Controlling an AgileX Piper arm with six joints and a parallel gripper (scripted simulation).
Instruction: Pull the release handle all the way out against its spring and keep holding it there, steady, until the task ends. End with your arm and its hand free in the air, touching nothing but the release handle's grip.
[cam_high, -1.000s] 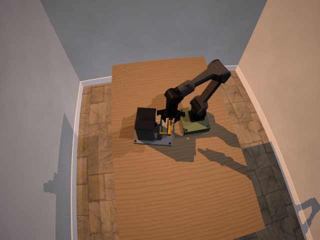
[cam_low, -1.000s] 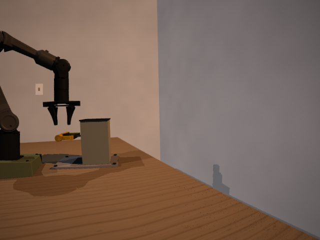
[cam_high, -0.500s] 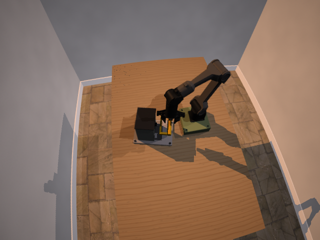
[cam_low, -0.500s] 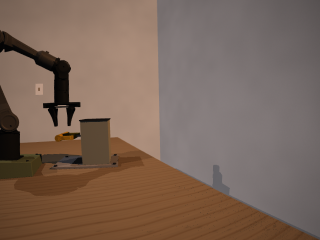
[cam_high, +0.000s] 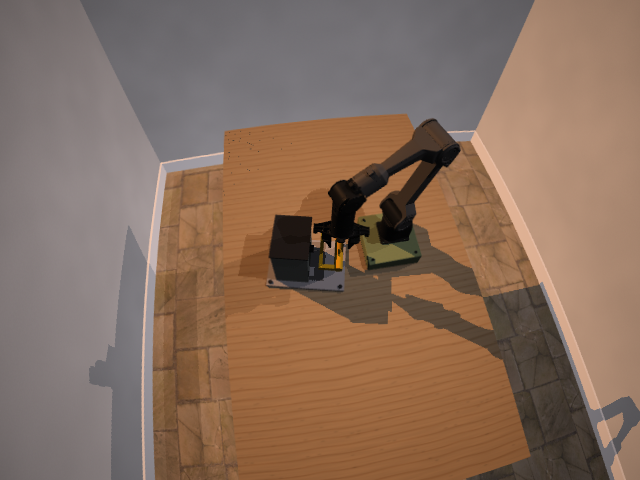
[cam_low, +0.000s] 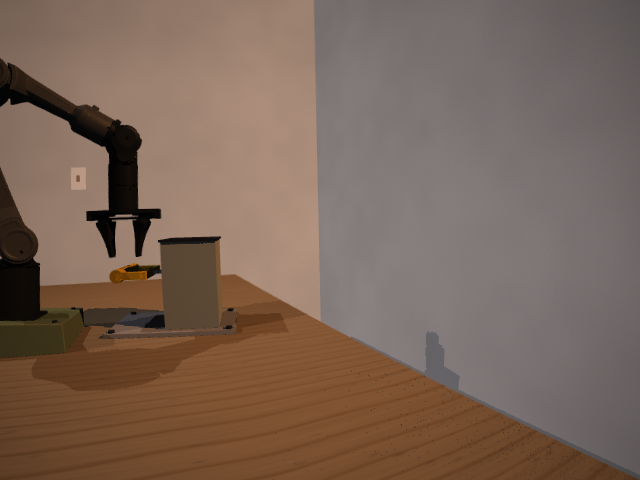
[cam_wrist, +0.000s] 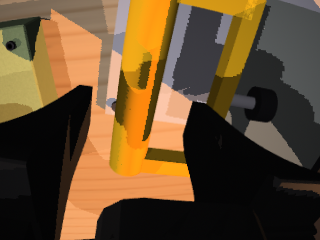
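Note:
The release handle (cam_high: 330, 255) is a yellow D-shaped loop that sticks out of a dark box (cam_high: 290, 246) on a grey baseplate (cam_high: 306, 283). In the exterior view the handle (cam_low: 131, 272) juts left from the box (cam_low: 190, 283). My gripper (cam_low: 124, 253) is open and points straight down, a short way above the handle's grip, touching nothing. In the wrist view the thick yellow grip bar (cam_wrist: 136, 83) lies below, between my two dark fingers. A thin rod (cam_wrist: 256, 102) links the handle to the box.
The arm's green base block (cam_high: 388, 246) stands right beside the baseplate on the wooden table. Walls close in on the far, left and right sides. A white wall switch (cam_low: 78, 178) shows behind the arm.

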